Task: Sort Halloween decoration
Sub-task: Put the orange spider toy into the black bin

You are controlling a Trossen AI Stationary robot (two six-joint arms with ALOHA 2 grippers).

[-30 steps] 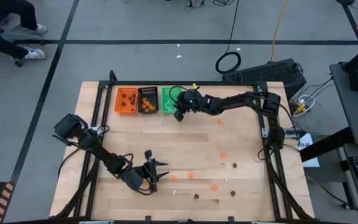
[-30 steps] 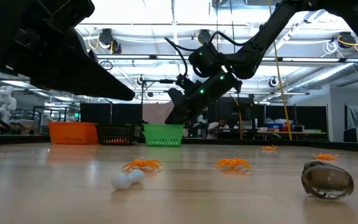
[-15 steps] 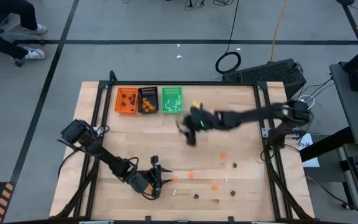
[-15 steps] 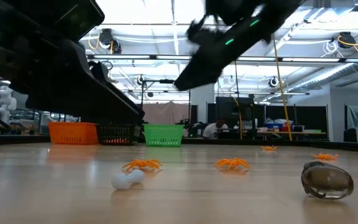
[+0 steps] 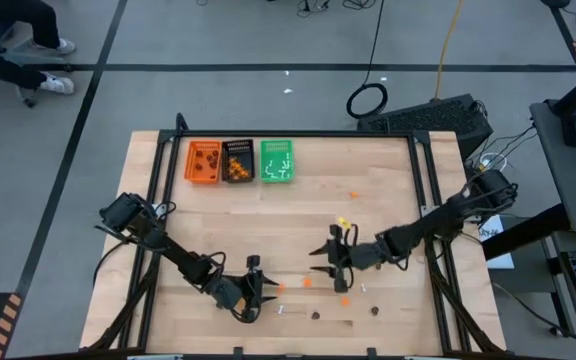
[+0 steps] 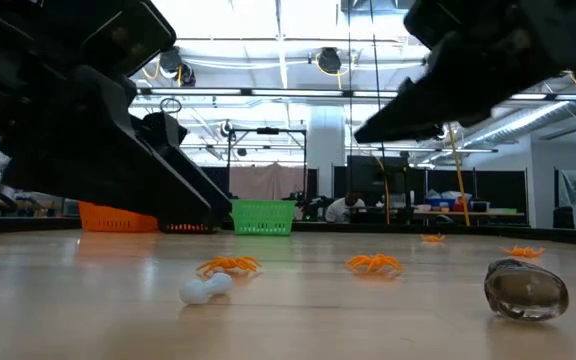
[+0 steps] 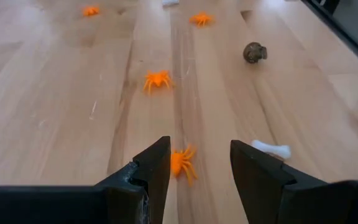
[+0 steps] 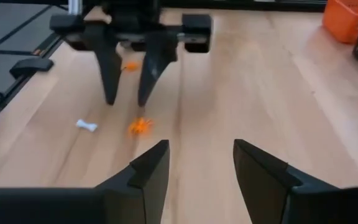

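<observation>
Both hands hover low over the near half of the tabletop point(image 5: 388, 180), facing each other. The left hand point(image 7: 197, 171) is spread open around an orange spider point(image 7: 182, 163) lying between its fingers, not gripped; a white bone point(image 7: 271, 149) lies just beside it and a dark skull point(image 7: 254, 52) farther off. The right hand point(image 8: 194, 165) is also open and holds nothing. Loose orange spiders point(image 5: 344, 298) sit scattered near the front edge, with bare wood between them and the three trays point(image 5: 240, 161) along the far edge. In the low view both arms are cut off and only show as dark shapes.
</observation>
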